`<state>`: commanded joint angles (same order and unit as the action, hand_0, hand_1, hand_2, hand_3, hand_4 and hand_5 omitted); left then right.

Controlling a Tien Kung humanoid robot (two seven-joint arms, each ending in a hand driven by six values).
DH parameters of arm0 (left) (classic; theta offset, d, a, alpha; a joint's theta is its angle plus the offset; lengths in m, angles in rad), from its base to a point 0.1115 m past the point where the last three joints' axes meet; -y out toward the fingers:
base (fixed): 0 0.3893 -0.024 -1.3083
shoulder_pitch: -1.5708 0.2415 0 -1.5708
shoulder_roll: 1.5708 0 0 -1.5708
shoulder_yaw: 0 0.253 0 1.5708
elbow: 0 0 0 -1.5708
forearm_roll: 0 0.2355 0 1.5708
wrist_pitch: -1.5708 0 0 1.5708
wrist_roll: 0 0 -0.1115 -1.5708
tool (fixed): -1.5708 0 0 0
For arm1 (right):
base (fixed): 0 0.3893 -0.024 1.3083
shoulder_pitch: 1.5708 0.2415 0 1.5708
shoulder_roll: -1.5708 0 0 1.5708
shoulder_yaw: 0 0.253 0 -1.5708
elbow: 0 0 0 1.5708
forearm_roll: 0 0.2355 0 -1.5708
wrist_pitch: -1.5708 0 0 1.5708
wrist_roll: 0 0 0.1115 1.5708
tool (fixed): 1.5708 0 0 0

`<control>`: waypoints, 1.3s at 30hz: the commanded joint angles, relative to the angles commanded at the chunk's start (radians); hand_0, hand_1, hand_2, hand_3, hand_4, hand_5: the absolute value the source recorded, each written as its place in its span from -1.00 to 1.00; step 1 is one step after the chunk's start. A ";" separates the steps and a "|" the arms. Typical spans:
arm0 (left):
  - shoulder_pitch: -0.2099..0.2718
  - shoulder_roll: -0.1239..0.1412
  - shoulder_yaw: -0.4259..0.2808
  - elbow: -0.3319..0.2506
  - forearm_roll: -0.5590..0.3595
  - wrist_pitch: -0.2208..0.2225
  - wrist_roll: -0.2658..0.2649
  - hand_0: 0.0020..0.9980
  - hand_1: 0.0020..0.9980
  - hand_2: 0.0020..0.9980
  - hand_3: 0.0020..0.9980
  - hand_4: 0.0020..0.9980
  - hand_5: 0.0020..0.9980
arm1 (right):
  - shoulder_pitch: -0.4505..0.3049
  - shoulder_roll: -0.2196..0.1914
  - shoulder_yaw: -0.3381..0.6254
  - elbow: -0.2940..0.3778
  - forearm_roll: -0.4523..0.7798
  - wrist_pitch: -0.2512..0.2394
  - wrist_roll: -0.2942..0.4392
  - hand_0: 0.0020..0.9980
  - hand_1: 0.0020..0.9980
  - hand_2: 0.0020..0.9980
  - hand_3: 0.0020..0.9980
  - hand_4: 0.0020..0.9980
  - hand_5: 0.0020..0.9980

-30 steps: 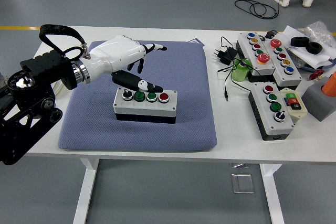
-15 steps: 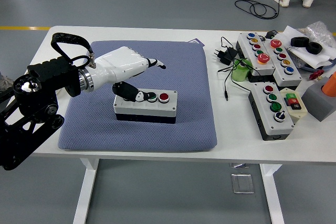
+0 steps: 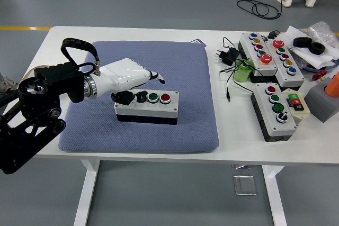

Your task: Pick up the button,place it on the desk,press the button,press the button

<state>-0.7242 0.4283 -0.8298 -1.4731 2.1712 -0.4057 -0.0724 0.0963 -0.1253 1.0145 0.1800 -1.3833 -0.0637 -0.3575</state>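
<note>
White-topped button box (image 3: 151,105), green and red buttons, flat on blue mat (image 3: 175,67)

Button box (image 3: 147,107) on the pad (image 3: 139,96), left hand (image 3: 127,79) over its left end; more boxes (image 3: 273,80) far right

A white-and-black robot hand (image 3: 127,79) rests over a white button box (image 3: 146,106) with green and red buttons, on a blue-grey mat (image 3: 185,78).
</note>
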 joint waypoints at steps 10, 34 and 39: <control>-0.015 -0.009 0.030 0.017 0.011 -0.017 0.011 -0.90 -1.00 -1.00 0.68 -0.13 -1.00 | 0.002 0.000 -0.001 0.000 0.000 0.001 -0.001 0.27 -0.04 0.22 0.13 -0.40 -0.50; -0.007 0.001 0.048 0.075 0.050 -0.024 0.009 -0.89 -1.00 -1.00 0.65 -0.12 -1.00 | -0.004 0.000 0.005 0.000 -0.008 0.002 -0.002 0.27 -0.05 0.22 0.13 -0.40 -0.51; -0.006 0.006 0.057 0.078 0.055 -0.039 0.010 -0.89 -1.00 -1.00 0.65 -0.13 -1.00 | -0.002 0.000 0.006 0.000 -0.009 0.002 -0.002 0.27 -0.05 0.22 0.13 -0.40 -0.51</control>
<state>-0.7306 0.4343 -0.7730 -1.3956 2.2260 -0.4448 -0.0627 0.0945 -0.1248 1.0205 0.1800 -1.3920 -0.0617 -0.3599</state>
